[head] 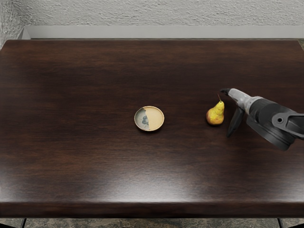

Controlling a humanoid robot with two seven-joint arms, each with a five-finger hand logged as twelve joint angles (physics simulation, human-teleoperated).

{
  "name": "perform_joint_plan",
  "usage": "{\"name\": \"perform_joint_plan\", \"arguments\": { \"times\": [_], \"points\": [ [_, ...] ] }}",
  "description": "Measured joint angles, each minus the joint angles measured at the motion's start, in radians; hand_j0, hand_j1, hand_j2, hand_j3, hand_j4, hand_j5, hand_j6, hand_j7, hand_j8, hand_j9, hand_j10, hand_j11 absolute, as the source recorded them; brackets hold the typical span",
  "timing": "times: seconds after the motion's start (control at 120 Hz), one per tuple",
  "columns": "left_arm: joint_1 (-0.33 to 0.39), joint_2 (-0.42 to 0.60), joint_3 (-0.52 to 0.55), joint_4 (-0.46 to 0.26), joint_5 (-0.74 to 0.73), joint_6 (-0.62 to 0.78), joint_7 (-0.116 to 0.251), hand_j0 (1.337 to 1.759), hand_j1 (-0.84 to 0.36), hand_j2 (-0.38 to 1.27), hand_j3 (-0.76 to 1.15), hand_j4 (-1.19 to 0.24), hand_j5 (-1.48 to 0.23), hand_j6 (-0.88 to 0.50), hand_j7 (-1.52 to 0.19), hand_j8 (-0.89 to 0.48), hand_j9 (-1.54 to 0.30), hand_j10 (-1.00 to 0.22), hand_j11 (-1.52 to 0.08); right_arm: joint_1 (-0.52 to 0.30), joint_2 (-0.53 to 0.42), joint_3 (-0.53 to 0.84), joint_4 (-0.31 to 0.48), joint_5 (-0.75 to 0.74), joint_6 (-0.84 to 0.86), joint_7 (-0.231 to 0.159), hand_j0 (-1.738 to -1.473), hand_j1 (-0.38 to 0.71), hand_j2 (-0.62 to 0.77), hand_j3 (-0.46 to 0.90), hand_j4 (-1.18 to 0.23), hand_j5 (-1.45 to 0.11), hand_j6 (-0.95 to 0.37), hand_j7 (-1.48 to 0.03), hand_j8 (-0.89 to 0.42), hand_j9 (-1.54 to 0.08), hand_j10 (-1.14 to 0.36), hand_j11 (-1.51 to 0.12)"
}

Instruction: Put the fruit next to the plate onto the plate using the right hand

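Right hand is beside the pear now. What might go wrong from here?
1. The pear stands upright and the open right hand is at its right side, not around it. A finger brushing it could tip it or send it rolling across the table.
2. The plate is small, not much wider than the pear. An off-centre release might land on the rim and roll off.

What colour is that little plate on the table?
The plate is tan with a grey-blue patch on its left, seen in the head view.
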Motion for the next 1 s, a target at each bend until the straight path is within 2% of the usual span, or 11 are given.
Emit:
{"name": "perform_joint_plan", "arguments": {
  "times": [0.317, 0.675, 1.0],
  "points": [
    [0.0, 0.0, 0.0, 0.0, 0.0, 0.0, 0.0, 1.658, 0.34, 0.0, 0.0, -0.01, -0.01, -0.01, -0.01, -0.01, -0.01, -0.01, -0.01, -0.024, 0.01, 0.017, 0.002, -0.024, -0.019, 0.0, -1.658, -0.23, -0.02, 0.0, -0.11, -0.13, -0.11, -0.13, -0.11, -0.13, -0.11, -0.13],
    [0.0, 0.0, 0.0, 0.0, 0.0, 0.0, 0.0, 1.658, 0.34, 0.0, 0.0, -0.01, -0.01, -0.01, -0.01, -0.01, -0.01, -0.01, -0.01, -0.026, 0.053, 0.021, -0.022, -0.04, -0.022, 0.0, -1.658, -0.04, -0.05, 0.0, -0.26, -0.33, -0.26, -0.33, -0.26, -0.33, -0.26, -0.33],
    [0.0, 0.0, 0.0, 0.0, 0.0, 0.0, 0.0, 1.658, 0.34, 0.0, 0.0, -0.01, -0.01, -0.01, -0.01, -0.01, -0.01, -0.01, -0.01, -0.024, 0.087, 0.014, -0.013, -0.06, -0.069, 0.0, -1.658, 0.0, -0.05, 0.0, -0.3, -0.38, -0.3, -0.38, -0.3, -0.38, -0.3, -0.38]
  ]
}}
